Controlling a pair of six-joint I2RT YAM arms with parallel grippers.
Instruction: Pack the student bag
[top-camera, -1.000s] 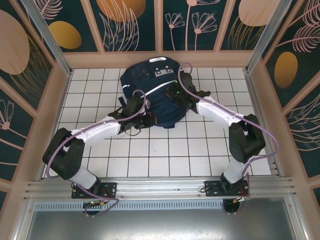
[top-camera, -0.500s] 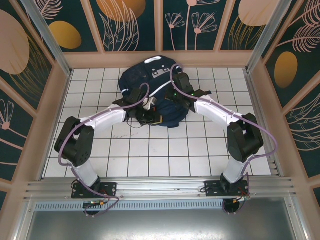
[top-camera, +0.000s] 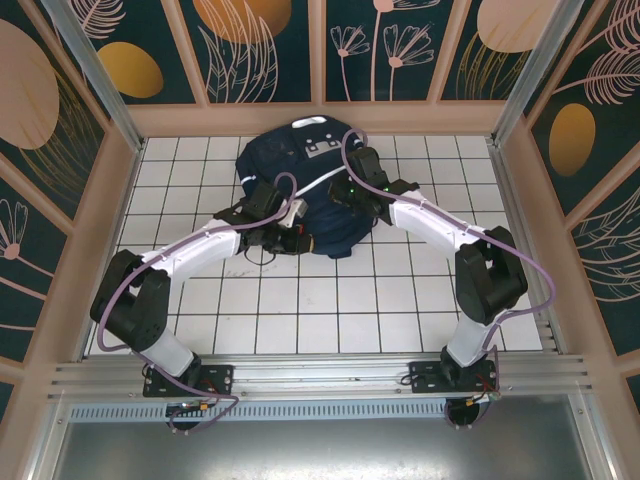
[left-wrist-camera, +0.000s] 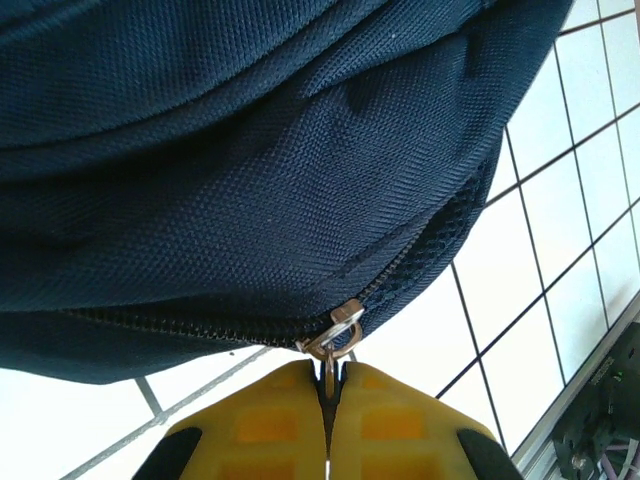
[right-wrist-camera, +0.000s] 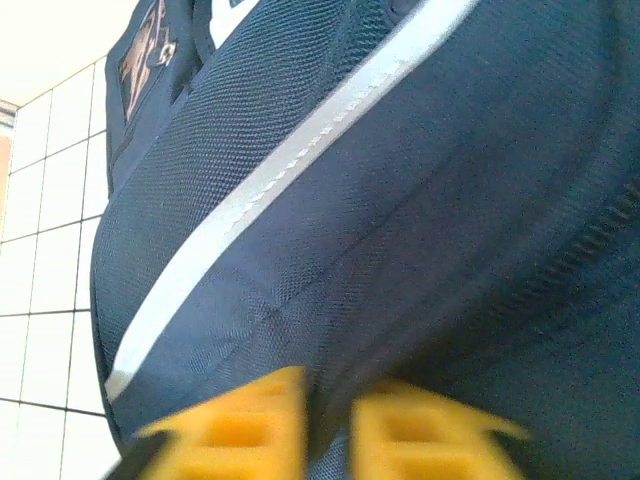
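As seen from above, student bag (top-camera: 280, 160) slumped at far centre of white tiled table (top-camera: 300, 300), close to back wall (top-camera: 250, 40) w/ leaf-and-disc pattern, label end pointing away from the arm bases. White top label (top-camera: 312, 121) and buckle patches (top-camera: 322, 147) clear at far end. Near half partly hidden under both wrists: L arm in from left-front, R arm from right-front, purple cables (top-camera: 372, 170) looped over the cloth. L gripper (left-wrist-camera: 330, 390) at bag's near edge, yellow fingers (left-wrist-camera: 270, 425) pressed flat together, small metal zip pull (left-wrist-camera: 335, 335) pinched between the tips. Zip teeth (left-wrist-camera: 180, 322) off to left along lower seam, just above the tiles, and up-right past a mesh strip (left-wrist-camera: 450, 225). Bare tiles below and to the right of bag, dark frame rail (left-wrist-camera: 590, 390) in the bottom right corner of L wrist view. R gripper (right-wrist-camera: 328, 425) low against bag's side, under white reflective stripe (right-wrist-camera: 300, 160) slanting across navy fabric. Fingers there blurred, narrow gap between them, dark cloth showing in that gap: poss. a fold nipped, poss. just fabric behind, can't tell which. Tiles visible past bag's left edge in R wrist view.
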